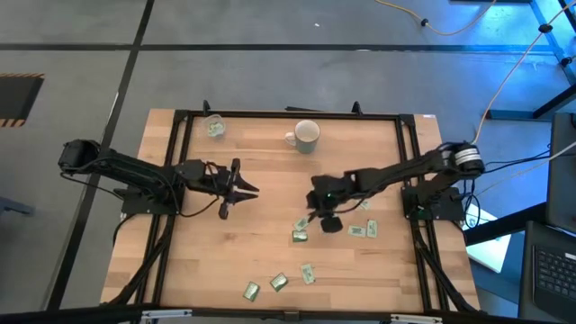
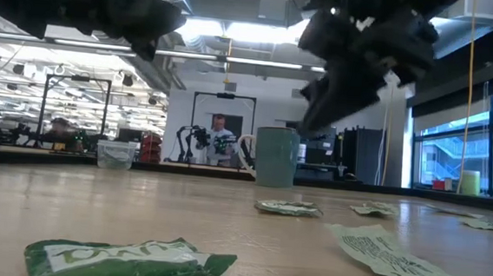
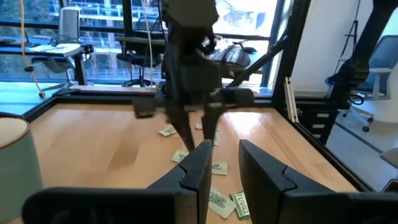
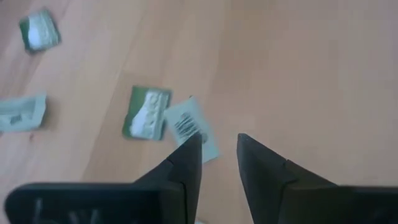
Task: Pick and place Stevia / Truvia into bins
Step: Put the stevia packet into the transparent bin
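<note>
Right gripper (image 1: 310, 219) hangs over mid-table, pointed down; in its wrist view the fingers (image 4: 184, 163) stand slightly spread with bare wood in the gap, pinching nothing. Just ahead of the tips lie two sachets touching each other — a green one (image 4: 148, 112) and a white one (image 4: 191, 126), the white one partly under the left-hand fingertip in that view. Two more sachets (image 4: 39, 30) lie farther off to the side.

Left gripper (image 1: 255, 191) hovers above the table well short of the right one, pointed toward it. Its fingers (image 3: 200, 169) stand a narrow gap apart, nothing between them.

Containers:
- Mug (image 1: 306, 136) — upright near the far edge, handle toward the left arm's side, beyond both sets of jaws. Contents cannot be told; from table height only its outer wall (image 2: 276, 156) shows.
- Cup (image 1: 214, 127) — at the far corner on the left arm's side, well apart from the left jaws. Green and white sachets show inside it; count not readable.

Loose sachets on the table (image 1: 270, 252): two (image 1: 300, 235) just below the right jaws, a pair (image 1: 363, 230) beside them toward the right arm's base, and three more (image 1: 278, 283) near the front edge, well apart from both grippers.
</note>
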Controlling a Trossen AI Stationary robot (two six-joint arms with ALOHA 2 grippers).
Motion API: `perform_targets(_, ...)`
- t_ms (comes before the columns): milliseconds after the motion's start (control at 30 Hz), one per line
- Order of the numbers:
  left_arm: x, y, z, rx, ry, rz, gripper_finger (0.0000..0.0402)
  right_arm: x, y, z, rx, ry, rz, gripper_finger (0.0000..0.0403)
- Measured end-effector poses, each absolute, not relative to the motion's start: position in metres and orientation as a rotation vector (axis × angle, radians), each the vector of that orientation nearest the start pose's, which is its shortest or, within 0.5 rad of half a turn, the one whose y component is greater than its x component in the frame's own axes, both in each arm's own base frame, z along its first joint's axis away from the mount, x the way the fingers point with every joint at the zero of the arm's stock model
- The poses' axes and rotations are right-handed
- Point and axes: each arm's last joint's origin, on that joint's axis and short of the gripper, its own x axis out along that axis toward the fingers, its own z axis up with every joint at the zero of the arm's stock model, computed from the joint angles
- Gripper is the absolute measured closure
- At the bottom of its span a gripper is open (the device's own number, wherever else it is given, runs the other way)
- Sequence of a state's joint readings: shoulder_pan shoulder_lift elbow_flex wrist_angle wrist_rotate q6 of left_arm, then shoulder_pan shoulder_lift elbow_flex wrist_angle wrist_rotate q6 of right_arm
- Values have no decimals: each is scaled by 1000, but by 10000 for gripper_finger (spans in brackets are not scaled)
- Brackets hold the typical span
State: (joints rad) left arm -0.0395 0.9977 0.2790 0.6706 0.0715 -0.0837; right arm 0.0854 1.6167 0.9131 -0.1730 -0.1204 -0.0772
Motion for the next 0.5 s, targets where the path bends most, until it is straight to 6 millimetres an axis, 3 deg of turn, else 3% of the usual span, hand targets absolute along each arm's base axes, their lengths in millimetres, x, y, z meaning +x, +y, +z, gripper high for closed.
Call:
perform_targets(233,197,-10,204,-75,54,-109,327,322,48,153,-22,970,245,337)
perform_targets(500,197,-10,204,-75,62,-109,327,325,57,143,-69,968,225,359)
